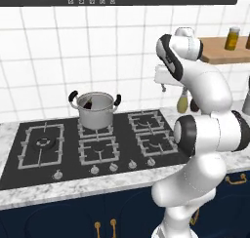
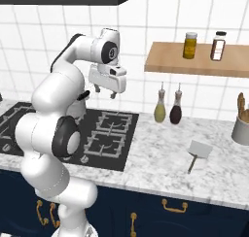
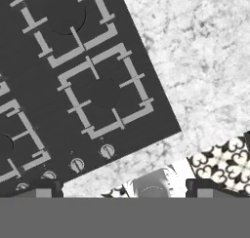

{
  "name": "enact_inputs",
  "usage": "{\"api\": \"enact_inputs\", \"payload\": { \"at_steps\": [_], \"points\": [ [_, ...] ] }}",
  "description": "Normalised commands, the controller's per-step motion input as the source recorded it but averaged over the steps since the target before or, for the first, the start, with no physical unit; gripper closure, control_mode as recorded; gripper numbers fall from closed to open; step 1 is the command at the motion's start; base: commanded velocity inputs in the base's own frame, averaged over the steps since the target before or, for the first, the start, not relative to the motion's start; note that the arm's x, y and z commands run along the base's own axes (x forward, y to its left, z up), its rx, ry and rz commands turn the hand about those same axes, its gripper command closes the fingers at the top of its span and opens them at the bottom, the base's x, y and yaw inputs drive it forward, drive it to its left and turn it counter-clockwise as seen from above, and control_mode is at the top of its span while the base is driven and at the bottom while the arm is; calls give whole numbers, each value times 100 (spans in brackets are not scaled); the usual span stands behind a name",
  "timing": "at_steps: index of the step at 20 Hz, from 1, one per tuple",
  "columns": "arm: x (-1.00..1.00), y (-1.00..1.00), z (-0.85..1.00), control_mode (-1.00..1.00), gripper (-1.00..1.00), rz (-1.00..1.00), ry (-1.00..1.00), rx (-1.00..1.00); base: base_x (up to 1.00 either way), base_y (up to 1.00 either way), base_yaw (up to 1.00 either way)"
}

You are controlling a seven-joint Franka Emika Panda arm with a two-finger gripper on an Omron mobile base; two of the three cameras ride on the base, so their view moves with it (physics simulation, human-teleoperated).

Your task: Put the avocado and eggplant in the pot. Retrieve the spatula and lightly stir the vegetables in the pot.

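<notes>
One steel pot point(image 1: 96, 110) stands on the back middle burner of the black cooktop point(image 1: 29, 168), its two black loop handles at about 9 and 3 o'clock on the rim. Inside it, against the left wall, one dark purple shape shows, the eggplant point(image 1: 88, 104); what else lies in the pot I cannot tell. The cooktop carries five burner grates, one large one on the left and two rows of two to its right, and five knobs point(image 1: 113, 167) run along its front edge.

In the right base view one spatula point(image 2: 197, 154) lies flat on the marble counter point(image 2: 160, 158), well apart from the cooktop at about 3 o'clock from it, its pale blade toward the wall and its thin handle pointing toward the counter's front edge.

The gripper point(image 2: 106, 92) hangs in the air above the right side of the cooktop, pointing down, at about 3 o'clock from the pot and well above it. Its two fingers stand spread as wide as they go, with nothing between them. From the hand camera the two tips sit far apart over the cooktop's front right corner and bare marble.

Against the tiled wall stand two bottles, one yellow point(image 2: 160, 110) and one dark point(image 2: 176, 111). The wooden shelf point(image 2: 194, 62) above holds two jars point(image 2: 190, 45). One grey utensil crock point(image 2: 241, 128) sits at the far right.
</notes>
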Motion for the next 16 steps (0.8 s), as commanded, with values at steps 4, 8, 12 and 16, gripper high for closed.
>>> {"api": "enact_inputs", "payload": {
  "at_steps": [4,8,12,16],
  "points": [
    [1,-8,-4,-100,-100,0,0,0,0,-40,0],
    [6,-55,-53,-100,-100,0,-1,-4,0,0,0],
    [0,-100,-75,-100,-100,0,-1,-4,0,0,0],
    [-11,-100,-54,-100,-100,0,2,0,0,0,0]
  ]
}}
